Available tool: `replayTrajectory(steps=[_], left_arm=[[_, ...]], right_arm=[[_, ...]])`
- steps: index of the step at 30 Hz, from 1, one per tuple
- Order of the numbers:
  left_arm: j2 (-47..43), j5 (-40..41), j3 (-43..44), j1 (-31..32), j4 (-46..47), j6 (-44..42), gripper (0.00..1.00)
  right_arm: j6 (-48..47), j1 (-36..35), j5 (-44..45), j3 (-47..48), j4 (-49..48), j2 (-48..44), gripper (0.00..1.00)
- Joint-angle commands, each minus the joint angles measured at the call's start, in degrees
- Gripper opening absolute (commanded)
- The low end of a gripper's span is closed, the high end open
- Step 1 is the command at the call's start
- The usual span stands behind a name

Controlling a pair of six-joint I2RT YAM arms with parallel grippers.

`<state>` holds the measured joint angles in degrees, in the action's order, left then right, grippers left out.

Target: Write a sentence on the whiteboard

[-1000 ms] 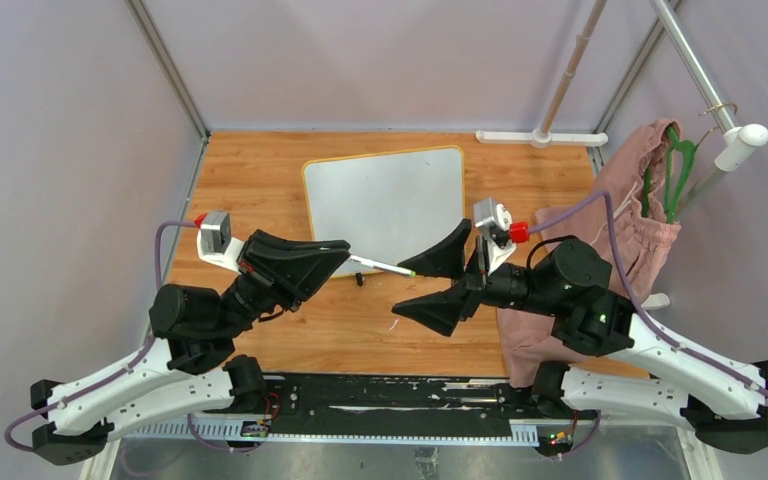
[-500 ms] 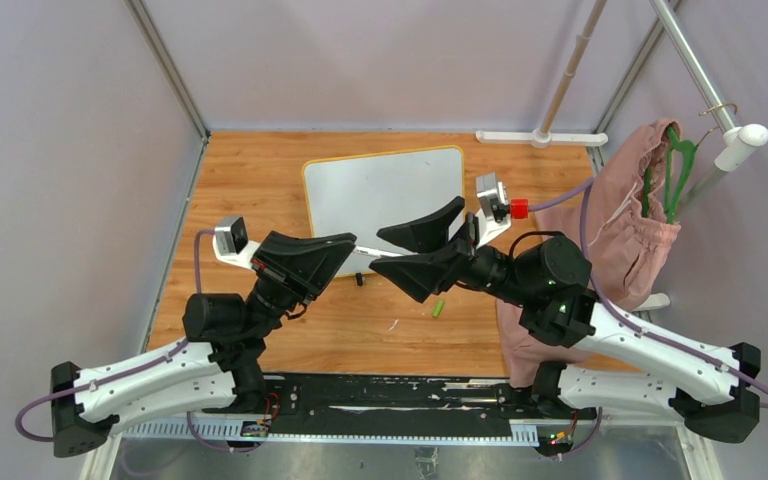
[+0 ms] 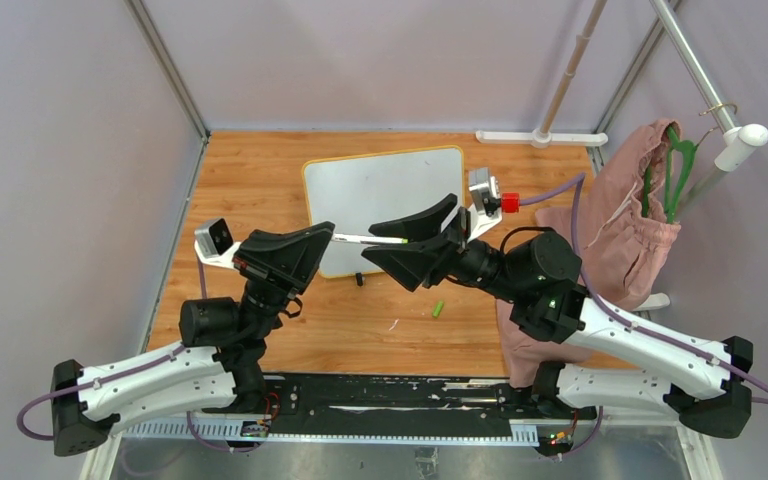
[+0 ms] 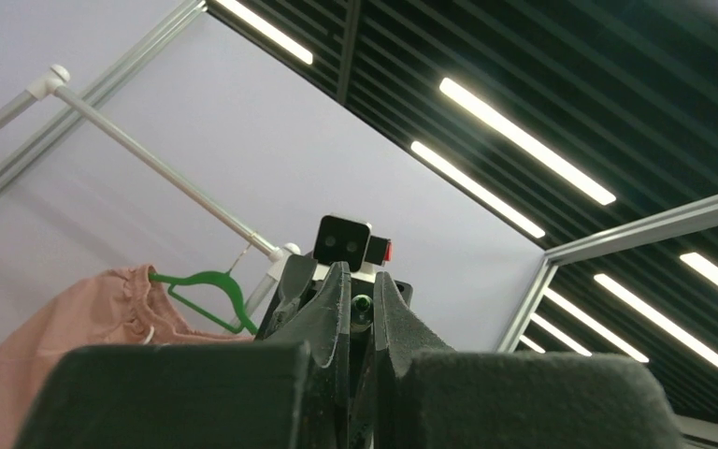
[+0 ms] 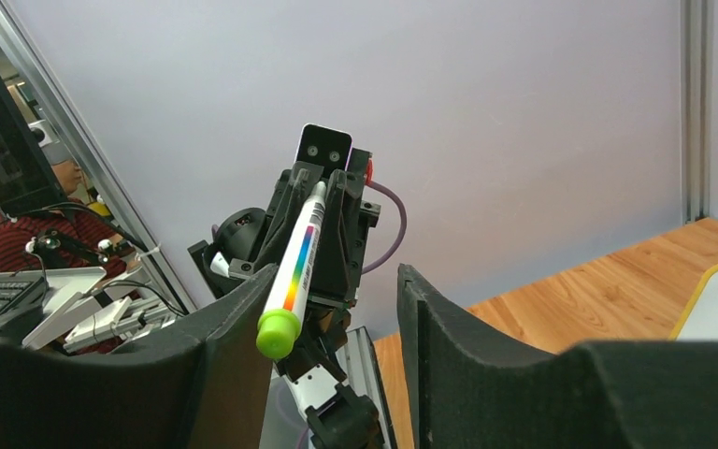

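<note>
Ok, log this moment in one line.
left gripper: shut on marker | right gripper: open around marker's green end | whiteboard: blank | green cap: loose on table

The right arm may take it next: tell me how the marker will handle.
The marker looks like a slim, smooth, round barrel, so it may twist or slip between the right end effector's pads. It is probably rigid and light: the left end effector holds it out by one end without sagging. Set down, it would likely roll.

Wooden table [image 3: 250,170]: whiteboard [image 3: 380,195], green piece [image 3: 438,309]
</note>
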<state>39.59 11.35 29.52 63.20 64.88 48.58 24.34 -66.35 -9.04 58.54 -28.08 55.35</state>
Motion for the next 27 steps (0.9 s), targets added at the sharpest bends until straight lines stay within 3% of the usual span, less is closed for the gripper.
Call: replayTrajectory(steps=[1,7,18,24,27], left_arm=[[0.5,1.5,0.3,0.0,2.4,1.6,0.00],[0.6,1.0,0.5,0.1,0.7,2.9,0.00],[2.5,0.4,1.2,0.1,0.3,6.0,0.00],[3.1,0.5,1.6,0.1,0.2,6.1,0.00],[3.6,0.4,1.6,0.1,0.6,6.4,0.00]], right_arm=[[-0.2,-0.2,-0.7,1.3,-2.9,-0.4,0.52],[-0.7,-0.2,-0.4,1.6,-3.3,-0.3,0.59],[-2.3,-0.2,0.4,2.3,-2.8,0.1,0.57],[-2.7,-0.2,0.3,2.4,-3.1,0.3,0.40],[-2.7,-0.2,0.7,2.4,-3.3,0.5,0.40]])
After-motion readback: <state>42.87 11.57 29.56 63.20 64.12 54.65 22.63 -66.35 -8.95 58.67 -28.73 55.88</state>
